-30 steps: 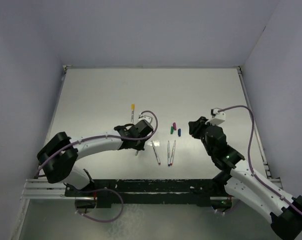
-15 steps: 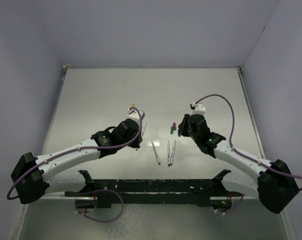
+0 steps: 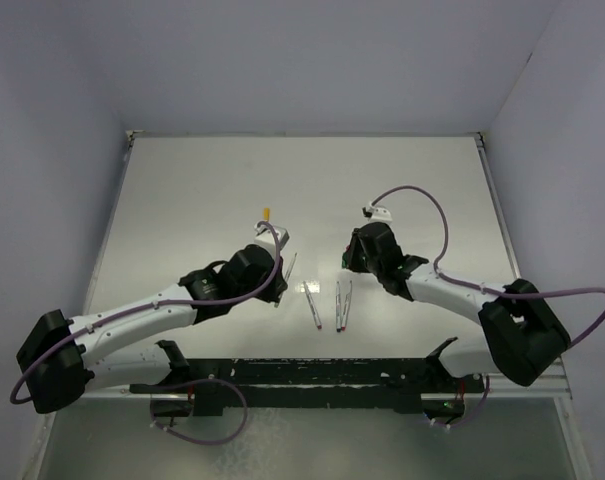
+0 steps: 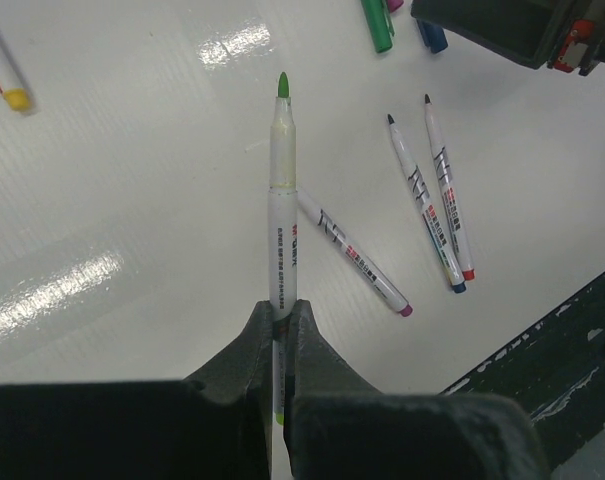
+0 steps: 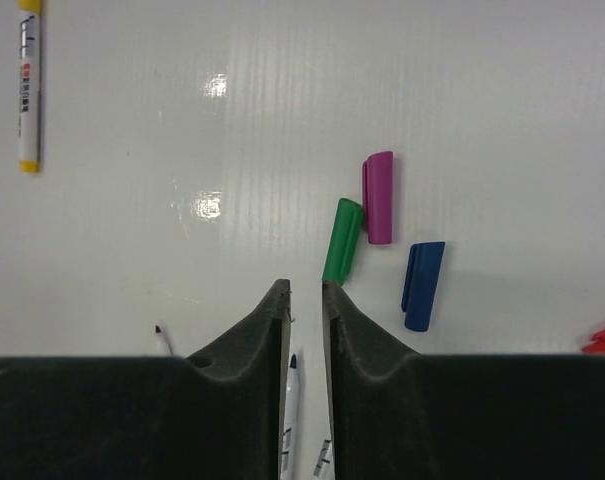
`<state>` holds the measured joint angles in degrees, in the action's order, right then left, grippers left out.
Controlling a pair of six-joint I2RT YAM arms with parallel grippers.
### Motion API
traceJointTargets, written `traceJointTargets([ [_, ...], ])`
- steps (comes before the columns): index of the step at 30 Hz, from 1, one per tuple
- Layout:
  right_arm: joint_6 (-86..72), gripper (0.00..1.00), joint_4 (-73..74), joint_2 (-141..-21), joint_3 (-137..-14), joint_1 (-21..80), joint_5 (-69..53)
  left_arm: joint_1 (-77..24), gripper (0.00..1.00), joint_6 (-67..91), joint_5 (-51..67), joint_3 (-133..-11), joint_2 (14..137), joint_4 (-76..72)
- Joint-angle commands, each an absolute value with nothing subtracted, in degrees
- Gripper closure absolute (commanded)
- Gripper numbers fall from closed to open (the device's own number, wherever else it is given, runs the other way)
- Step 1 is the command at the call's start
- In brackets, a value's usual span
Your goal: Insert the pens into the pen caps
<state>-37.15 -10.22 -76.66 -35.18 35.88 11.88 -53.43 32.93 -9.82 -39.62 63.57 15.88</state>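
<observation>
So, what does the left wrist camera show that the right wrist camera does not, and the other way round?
Only the left wrist view: the green-tipped pen clamped in the left gripper, and the three loose pens at full length. Only the right wrist view: a red sliver at the frame edge, probably the red cap. Both: the yellow pen, the green cap, the blue cap and the right gripper, open and empty.

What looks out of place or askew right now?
Nothing stands out. The left tool holds the green pen straight, tip outward; the green cap lies flat and whole just ahead of the right tool.
</observation>
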Motion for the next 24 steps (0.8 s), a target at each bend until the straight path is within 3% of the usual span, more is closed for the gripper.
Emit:
traceJointTargets([
  [1, -38.7, 0.78, -11.4, -79.4, -38.0, 35.7, 11.1, -53.8, 1.00, 33.1, -7.7, -38.2, 63.1, 11.1],
  [12, -39.6, 0.67, -10.3, -84.4, -39.6, 35.6, 12.5, -53.8, 1.00, 33.6, -6.5, -38.0, 65.2, 9.9],
  [24, -40.5, 0.66, -9.5, -88.0, -40.7, 35.6, 14.1, -53.8, 1.00, 33.7, -6.7, -38.1, 66.2, 9.9],
])
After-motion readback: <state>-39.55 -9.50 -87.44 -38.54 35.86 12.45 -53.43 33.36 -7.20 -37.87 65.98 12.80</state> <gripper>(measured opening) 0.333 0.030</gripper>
